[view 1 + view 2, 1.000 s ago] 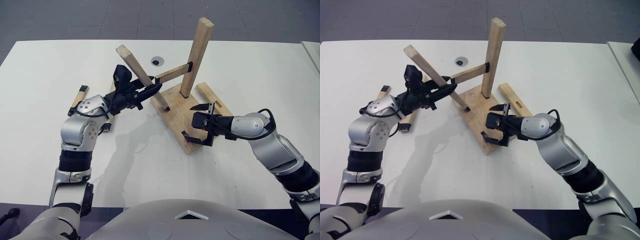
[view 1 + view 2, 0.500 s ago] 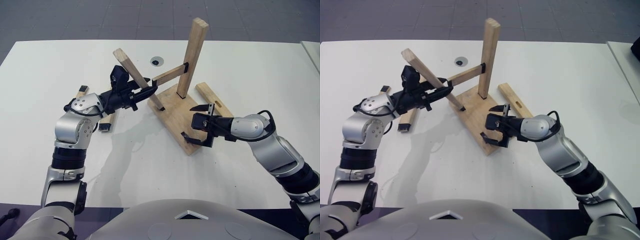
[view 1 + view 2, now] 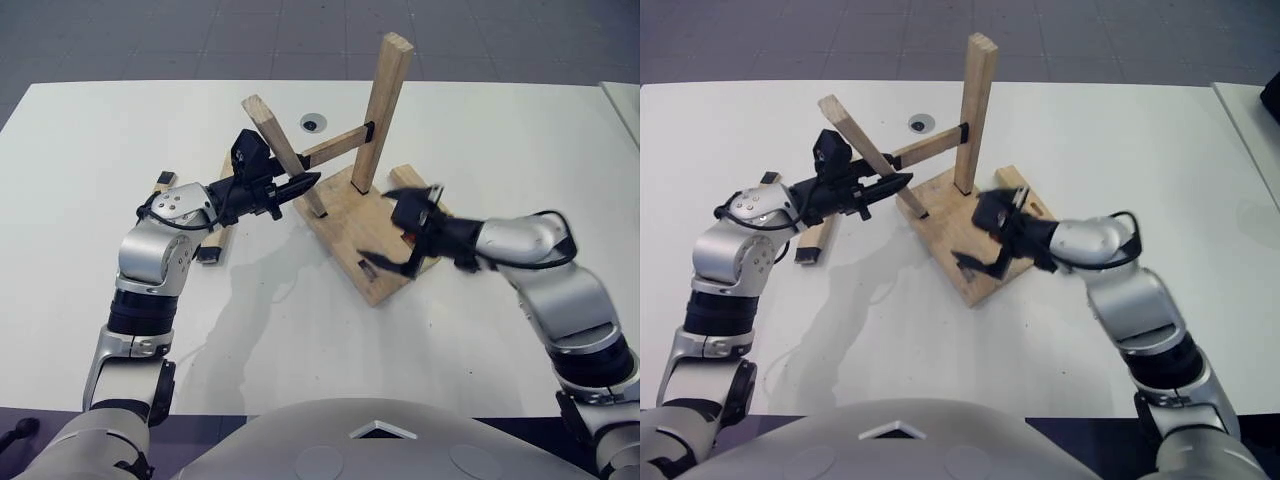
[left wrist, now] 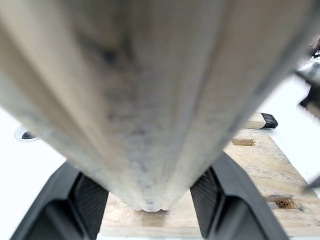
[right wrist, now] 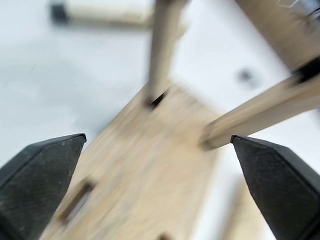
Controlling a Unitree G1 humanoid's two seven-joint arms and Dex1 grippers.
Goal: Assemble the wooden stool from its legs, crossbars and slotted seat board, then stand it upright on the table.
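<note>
Two legs stand on the seat board (image 3: 350,240), which lies flat on the table (image 3: 100,130). The upright leg (image 3: 385,105) rises from the board's far end. The tilted leg (image 3: 280,145) leans out to the left of the board, its lower end at the board's left edge. A crossbar (image 3: 337,147) joins the two legs above the board.

Left claw (image 3: 300,185): pinching the tilted leg on its lower half, just left of the board.

Right claw (image 3: 396,226): spread wide and gripping nothing, over the right side of the board, one finger toward the far end and one toward the near corner. The upright leg stands apart from it, farther along the board.

A loose leg (image 3: 1011,178) lies on the table just beside the board's right edge, partly behind the right claw. Two loose pieces (image 3: 217,240) lie left of the board, under the left arm.

The head views give the lean of the legs and the position of each claw against the board. The left wrist view adds the grip itself: the tilted leg runs between the fingers (image 4: 85,197), one pad on each side. It also makes out cut slots (image 4: 243,142) in the board's face. The right wrist view, blurred, confirms the wide gap between the fingertips (image 5: 42,165), with the board lying beyond it.
</note>
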